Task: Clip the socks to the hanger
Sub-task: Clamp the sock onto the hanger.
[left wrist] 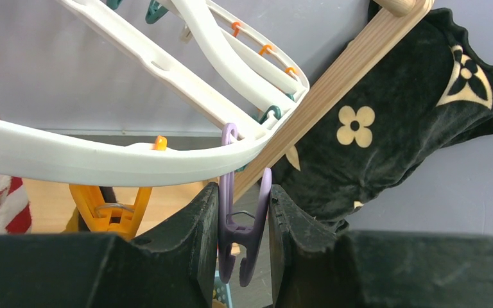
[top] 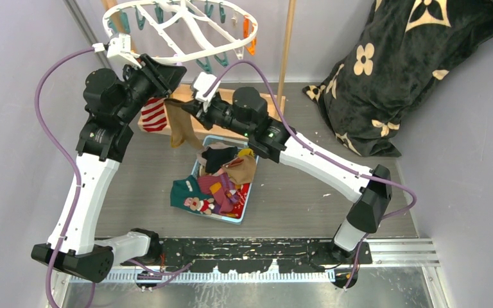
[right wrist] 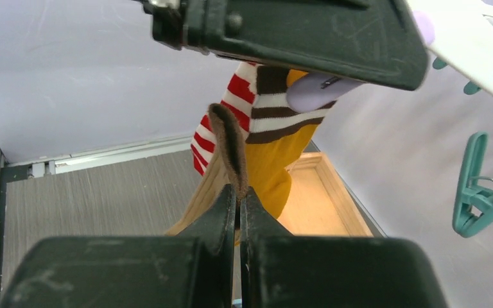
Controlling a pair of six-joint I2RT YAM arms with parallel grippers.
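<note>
The left gripper (left wrist: 244, 192) has its two dark fingers closed narrowly on the handles of a purple clip (left wrist: 244, 239), which dangles from the near rim of the white hanger (left wrist: 103, 160). An orange clip (left wrist: 110, 206) hangs just beside it on the same rim. From that gripper the wrist angles back and down to a bent black elbow, and the white forearm drops along the left side of the table to its base. The right gripper (right wrist: 237, 192) is pressed shut on the top edge of a tan-brown sock (right wrist: 229, 138), which hangs loose below it in the top view (top: 181, 128). It sits just under the hanger's front rim, close to the left gripper (top: 167, 70). Behind the held sock hang a red-and-white striped sock (right wrist: 221, 112) and a mustard sock (right wrist: 276, 157) with brown and white bands. The right arm's wrist points left, its elbow is raised over the blue basket (top: 247, 208) of remaining socks (top: 221, 186), and its white link slopes down to the right-hand base.
</note>
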